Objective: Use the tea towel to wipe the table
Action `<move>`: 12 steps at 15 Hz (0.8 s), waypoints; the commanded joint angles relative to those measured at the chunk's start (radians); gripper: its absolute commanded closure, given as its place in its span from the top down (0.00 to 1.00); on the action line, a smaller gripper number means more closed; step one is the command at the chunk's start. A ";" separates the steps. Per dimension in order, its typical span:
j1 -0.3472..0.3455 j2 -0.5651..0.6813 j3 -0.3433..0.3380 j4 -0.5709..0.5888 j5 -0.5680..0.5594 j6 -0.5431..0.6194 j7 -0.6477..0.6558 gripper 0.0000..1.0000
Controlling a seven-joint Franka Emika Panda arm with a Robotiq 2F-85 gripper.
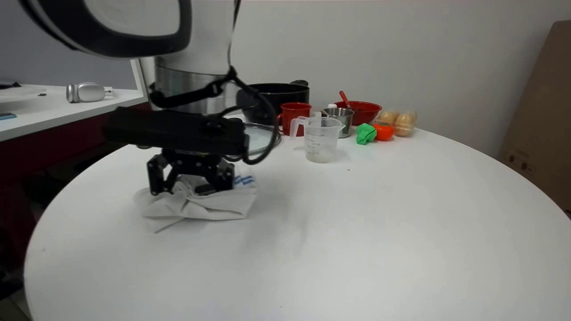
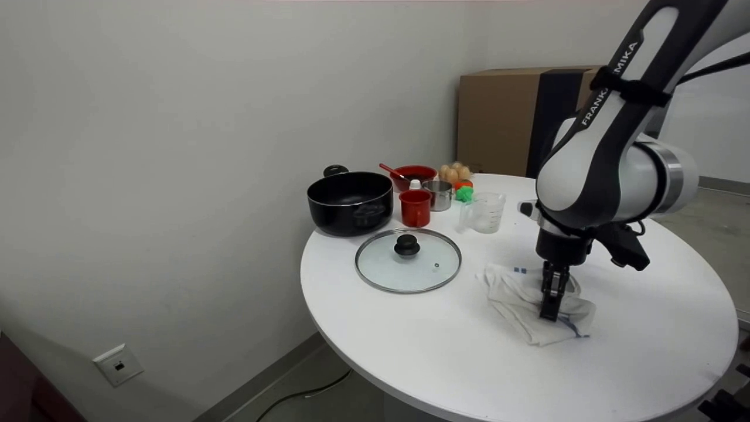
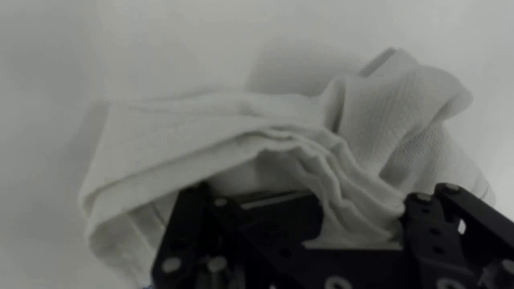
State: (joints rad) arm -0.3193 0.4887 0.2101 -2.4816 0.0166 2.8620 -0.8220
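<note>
Jaws pinched together on folds of tea towel (image 2: 521,308); towel rumpled on round counter (image 2: 422,349), inward from edge; black pot (image 2: 334,214) at edge, glass lid (image 2: 408,268) just beside.

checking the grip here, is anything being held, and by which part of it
The tea towel, by a gathered bunch of folds between the fingers; whether that is its middle or an edge cannot be told.

One tea towel (image 1: 200,207), one round bench (image 1: 379,240)
One pot (image 2: 337,214), one lid (image 2: 387,266), one mug (image 2: 415,210), one bowl (image 1: 370,113), one steel cup (image 2: 442,199), one measuring jug (image 1: 322,145), one tomato (image 1: 383,132), one green object (image 1: 366,134), several eggs (image 2: 453,174), number unclear.
</note>
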 commanded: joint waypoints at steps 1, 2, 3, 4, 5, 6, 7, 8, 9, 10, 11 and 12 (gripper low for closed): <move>0.066 -0.014 0.097 -0.124 -0.019 0.044 -0.011 0.00; 0.090 -0.015 0.125 -0.147 -0.021 0.044 -0.008 0.00; 0.115 -0.012 0.153 -0.165 -0.022 0.043 -0.004 0.00; 0.130 -0.011 0.163 -0.165 -0.023 0.027 0.003 0.00; 0.148 -0.010 0.165 -0.166 -0.029 0.021 0.009 0.00; 0.170 -0.013 0.145 -0.163 -0.041 0.013 0.022 0.00; 0.189 -0.012 0.120 -0.158 -0.055 0.013 0.031 0.00; 0.203 -0.018 0.077 -0.151 -0.077 0.013 0.042 0.00; 0.207 -0.020 0.049 -0.146 -0.093 0.013 0.047 0.00; 0.205 -0.023 0.015 -0.139 -0.107 0.014 0.051 0.00; 0.203 -0.024 -0.009 -0.134 -0.117 0.015 0.060 0.00; 0.187 -0.028 -0.037 -0.134 -0.123 0.016 0.062 0.00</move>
State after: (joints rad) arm -0.1215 0.4306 0.2744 -2.6296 -0.0505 2.8679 -0.7824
